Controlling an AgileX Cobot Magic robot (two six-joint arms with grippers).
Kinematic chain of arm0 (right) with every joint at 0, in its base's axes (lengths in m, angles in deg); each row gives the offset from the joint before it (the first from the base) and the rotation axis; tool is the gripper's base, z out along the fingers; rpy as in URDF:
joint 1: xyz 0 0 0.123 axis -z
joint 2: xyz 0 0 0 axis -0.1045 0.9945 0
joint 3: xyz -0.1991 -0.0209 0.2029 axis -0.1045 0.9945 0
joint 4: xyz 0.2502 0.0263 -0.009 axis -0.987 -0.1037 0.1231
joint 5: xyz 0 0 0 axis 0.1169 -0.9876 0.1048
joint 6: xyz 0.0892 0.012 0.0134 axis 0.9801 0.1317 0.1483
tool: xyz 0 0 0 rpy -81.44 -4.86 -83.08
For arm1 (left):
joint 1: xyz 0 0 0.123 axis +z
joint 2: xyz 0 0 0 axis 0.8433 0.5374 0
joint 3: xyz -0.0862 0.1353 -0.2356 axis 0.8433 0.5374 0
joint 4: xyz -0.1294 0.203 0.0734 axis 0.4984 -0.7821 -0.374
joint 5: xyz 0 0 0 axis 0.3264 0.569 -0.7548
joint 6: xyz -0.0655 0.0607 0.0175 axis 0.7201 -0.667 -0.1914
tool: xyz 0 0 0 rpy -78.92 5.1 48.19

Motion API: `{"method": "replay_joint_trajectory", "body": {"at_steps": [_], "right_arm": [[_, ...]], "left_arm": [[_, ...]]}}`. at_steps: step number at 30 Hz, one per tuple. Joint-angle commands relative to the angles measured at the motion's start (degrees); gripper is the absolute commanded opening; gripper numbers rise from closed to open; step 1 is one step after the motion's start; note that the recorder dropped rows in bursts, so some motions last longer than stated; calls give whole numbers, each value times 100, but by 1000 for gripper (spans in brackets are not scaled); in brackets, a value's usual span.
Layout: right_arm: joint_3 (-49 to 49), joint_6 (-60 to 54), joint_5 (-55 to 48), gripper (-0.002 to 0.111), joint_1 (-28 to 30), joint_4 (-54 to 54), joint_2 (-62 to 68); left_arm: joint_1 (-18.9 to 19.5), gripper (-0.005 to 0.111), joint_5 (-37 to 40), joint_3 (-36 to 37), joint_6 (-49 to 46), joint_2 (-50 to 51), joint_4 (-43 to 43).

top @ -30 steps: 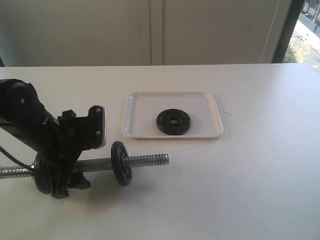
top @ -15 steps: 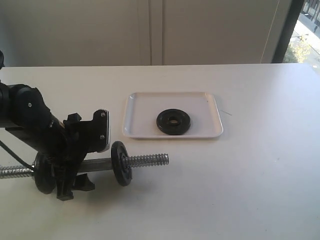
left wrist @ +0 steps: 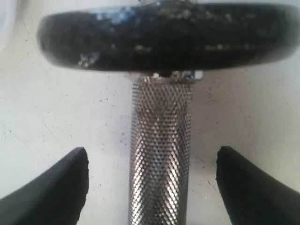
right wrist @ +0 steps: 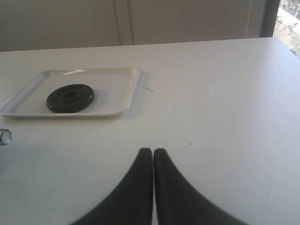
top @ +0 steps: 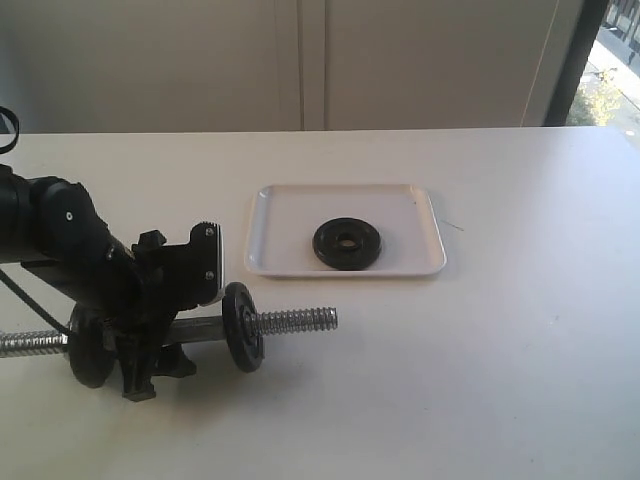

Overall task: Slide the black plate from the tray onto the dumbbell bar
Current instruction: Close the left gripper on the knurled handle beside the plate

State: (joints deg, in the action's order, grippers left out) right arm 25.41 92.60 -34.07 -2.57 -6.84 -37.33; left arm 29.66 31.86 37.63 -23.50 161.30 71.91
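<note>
1. Black cast iron on white plastic: the black plate (top: 347,243) lies flat, hole upward, near the middle of the tray (top: 268,200), and no gripper touches it.
2. The left gripper (left wrist: 152,154) straddles the knurled middle of the dumbbell bar (top: 298,320). Its jaws stand apart with the rod between them and bare surface showing on both sides, so nothing is clamped.
3. A mounted disc (top: 240,327) sits on the bar just beyond the left jaws, toward the free threaded end. A second disc (top: 88,348) sits on the jaws' other side.
4. The right gripper (right wrist: 153,187) hangs over the table (top: 520,300), fingers pressed together and holding nothing. Plate and tray lie well ahead of those jaws and off to one side.
5. The bar's long axis runs straight through the gap of the left jaws, and its threaded end points away from them. The plate lies past that end and farther back, beyond the tray's near rim.
6. The left jaws look the nearer to the plate, yet they seem placed to steady the bar, so the empty right arm is the likelier one to fetch it. The plate would have to be stood on edge so that its hole meets the threaded tip along the bar's own line
</note>
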Motion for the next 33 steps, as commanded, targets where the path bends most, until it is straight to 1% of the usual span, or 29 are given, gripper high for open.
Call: {"method": "replay_joint_trajectory", "body": {"at_steps": [1, 25, 27, 33], "right_arm": [[12, 9, 46, 1, -18, 28, -26], [12, 9, 46, 1, -18, 28, -26], [12, 9, 46, 1, -18, 28, -26], [12, 9, 46, 1, -18, 28, -26]], "left_arm": [[-26, 75, 63, 42, -85, -6, 190], [-26, 75, 182, 42, -100, -6, 180], [-26, 71, 182, 42, -100, -6, 180], [-26, 50, 224, 42, -77, -6, 180]]}}
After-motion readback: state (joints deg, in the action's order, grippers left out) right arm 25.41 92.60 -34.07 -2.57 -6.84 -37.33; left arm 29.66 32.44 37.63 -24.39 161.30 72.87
